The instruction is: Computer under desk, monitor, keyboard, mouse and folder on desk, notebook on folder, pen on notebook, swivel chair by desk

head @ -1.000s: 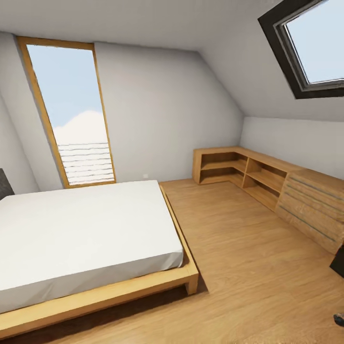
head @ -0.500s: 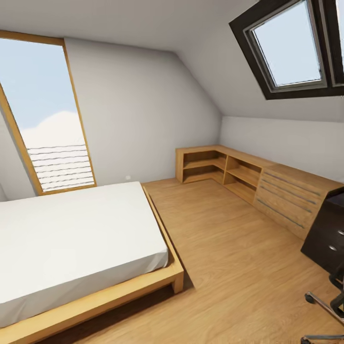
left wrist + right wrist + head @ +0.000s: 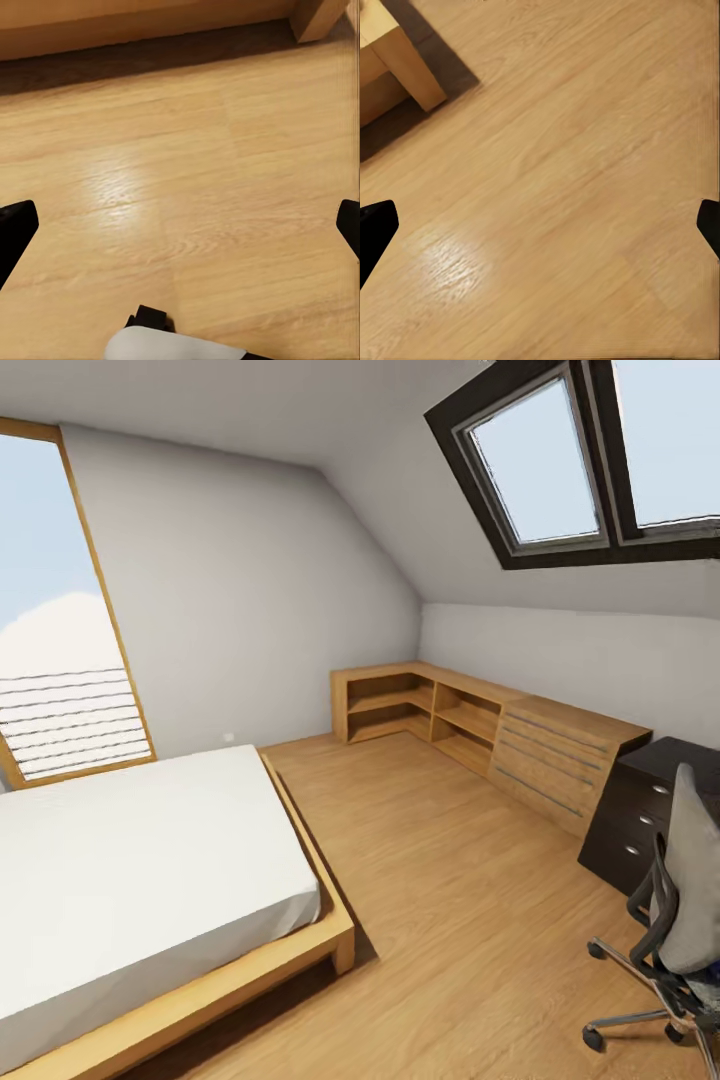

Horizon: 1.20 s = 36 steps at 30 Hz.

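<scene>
Head view, nearest first: the grey-upholstered swivel chair with chrome five-star base (image 3: 668,920) stands at the near right on the light wooden plank floor (image 3: 470,920). A trace of blue shows on its seat; whether that is the folder cannot be confirmed. Just behind it is the glossy black desk with silver-knobbed drawers (image 3: 640,815). Beyond the desk, the low wooden cabinet and open shelving (image 3: 480,725) run along the far wall. The white-mattress bed on a wooden frame (image 3: 150,880) occupies the left.

Both wrist views look down on bare floor. The left gripper (image 3: 180,225) and right gripper (image 3: 540,225) are spread wide and hold nothing.

Risk: a continued approach could drive the base into the chair's casters, rolling the chair away or shaking loose whatever rests on the seat.

Compared with one second ago, the camera has panned right: the desk and chair have entered view, and the bed and tall window have shifted left.
</scene>
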### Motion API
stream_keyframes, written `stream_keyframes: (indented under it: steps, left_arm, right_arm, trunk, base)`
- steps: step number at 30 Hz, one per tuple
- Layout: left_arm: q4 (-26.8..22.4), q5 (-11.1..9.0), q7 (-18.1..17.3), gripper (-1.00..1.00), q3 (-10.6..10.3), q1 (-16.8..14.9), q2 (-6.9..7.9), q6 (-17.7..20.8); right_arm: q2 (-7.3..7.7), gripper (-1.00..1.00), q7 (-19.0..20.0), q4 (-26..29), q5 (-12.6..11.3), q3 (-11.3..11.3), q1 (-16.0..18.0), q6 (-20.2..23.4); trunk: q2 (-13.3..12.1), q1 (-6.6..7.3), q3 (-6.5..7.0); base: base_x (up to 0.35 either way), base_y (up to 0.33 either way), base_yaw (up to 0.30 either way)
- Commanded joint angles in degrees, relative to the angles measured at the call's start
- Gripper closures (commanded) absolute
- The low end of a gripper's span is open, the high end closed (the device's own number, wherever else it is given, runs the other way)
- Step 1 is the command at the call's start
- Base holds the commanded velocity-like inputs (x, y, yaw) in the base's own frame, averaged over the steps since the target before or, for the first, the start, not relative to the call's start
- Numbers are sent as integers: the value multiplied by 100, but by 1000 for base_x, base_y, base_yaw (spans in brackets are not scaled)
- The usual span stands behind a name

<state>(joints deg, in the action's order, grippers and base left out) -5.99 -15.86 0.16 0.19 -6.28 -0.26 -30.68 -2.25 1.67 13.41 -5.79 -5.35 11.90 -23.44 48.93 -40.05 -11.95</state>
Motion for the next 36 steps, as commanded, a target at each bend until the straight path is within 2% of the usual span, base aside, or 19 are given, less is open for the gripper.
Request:
stream_keyframes:
  steps: [1,36]
  left_arm:
    - [2,-13,2,-100,-1,-1,-1,-17]
    - [2,-14,4,-100,-1,1,-1,-17]
  right_arm:
    - [-3,-100,18,-5,-37,-18,5,-20]
    - [-11,-100,18,-5,-28,-18,5,-24]
  trunk:
    - [6,-1,-8]
    - [6,-1,-8]
  base:
    - [0,0,-262]
    - [0,0,-262]
